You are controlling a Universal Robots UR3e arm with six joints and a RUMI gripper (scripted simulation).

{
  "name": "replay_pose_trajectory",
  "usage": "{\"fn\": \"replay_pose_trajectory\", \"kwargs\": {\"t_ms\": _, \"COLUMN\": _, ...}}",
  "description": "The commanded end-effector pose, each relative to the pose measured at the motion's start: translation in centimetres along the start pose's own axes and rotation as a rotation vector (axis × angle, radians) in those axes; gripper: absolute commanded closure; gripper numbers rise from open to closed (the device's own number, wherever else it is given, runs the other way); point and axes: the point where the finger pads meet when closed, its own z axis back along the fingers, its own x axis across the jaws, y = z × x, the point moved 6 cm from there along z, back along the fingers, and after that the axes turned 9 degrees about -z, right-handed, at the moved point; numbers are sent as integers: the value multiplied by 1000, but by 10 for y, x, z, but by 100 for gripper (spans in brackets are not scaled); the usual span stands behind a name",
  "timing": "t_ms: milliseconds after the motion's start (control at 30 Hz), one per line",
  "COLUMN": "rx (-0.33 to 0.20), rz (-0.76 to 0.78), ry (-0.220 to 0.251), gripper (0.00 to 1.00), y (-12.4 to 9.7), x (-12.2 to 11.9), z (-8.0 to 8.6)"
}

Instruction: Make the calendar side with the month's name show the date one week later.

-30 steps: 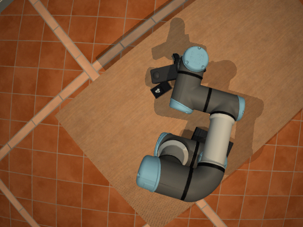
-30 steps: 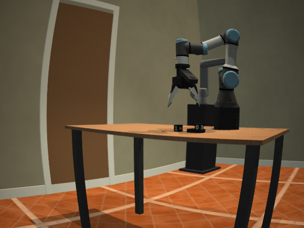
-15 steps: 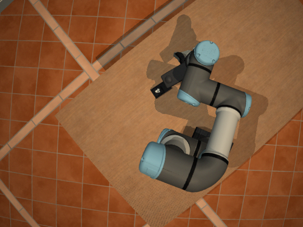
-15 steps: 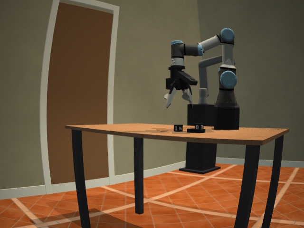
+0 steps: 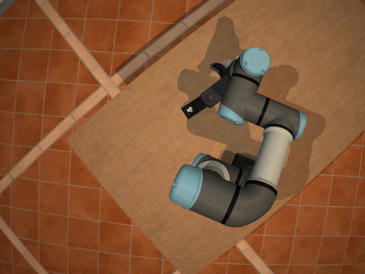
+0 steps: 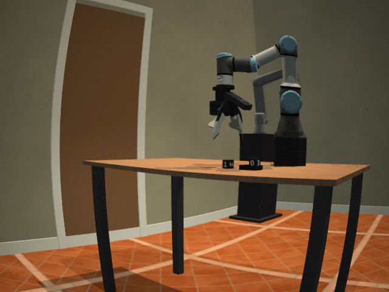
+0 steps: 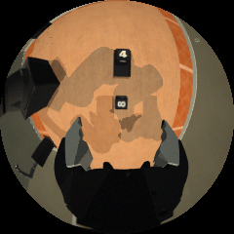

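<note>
A black tray [image 7: 123, 71] [image 6: 250, 167] [image 5: 199, 105] lies on the wooden table [image 5: 141, 153] [image 6: 175, 168] [image 7: 146, 34]. One black cube [image 5: 189, 109] [image 7: 123, 55] [image 6: 254, 162] sits in one end of the tray with a 4 on top; the exterior view shows 0 and 3 on its sides. The tray's other slot is empty. The second cube [image 7: 121, 102] [image 6: 228, 163] stands on the table beside the tray with an 8 on top. The arm hides it in the overhead view. My gripper [image 7: 122, 119] [image 6: 227, 135] [image 5: 221, 65] is open and empty, high above the loose cube.
The robot's black base block [image 6: 289, 151] [image 5: 243, 160] stands on the table behind the tray. The table edges [image 5: 88, 124] lie well away from the cubes.
</note>
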Motion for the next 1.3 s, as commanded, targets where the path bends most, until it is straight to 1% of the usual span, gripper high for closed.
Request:
{"fn": "replay_pose_trajectory", "kwargs": {"t_ms": 0, "rx": -1, "rz": 8, "ry": -2, "gripper": 0, "y": -1, "x": 0, "z": 0}}
{"fn": "replay_pose_trajectory", "kwargs": {"t_ms": 33, "rx": -1, "rz": 8, "ry": -2, "gripper": 71, "y": -1, "x": 0, "z": 0}}
{"fn": "replay_pose_trajectory", "kwargs": {"t_ms": 1267, "rx": -1, "rz": 8, "ry": -2, "gripper": 71, "y": -1, "x": 0, "z": 0}}
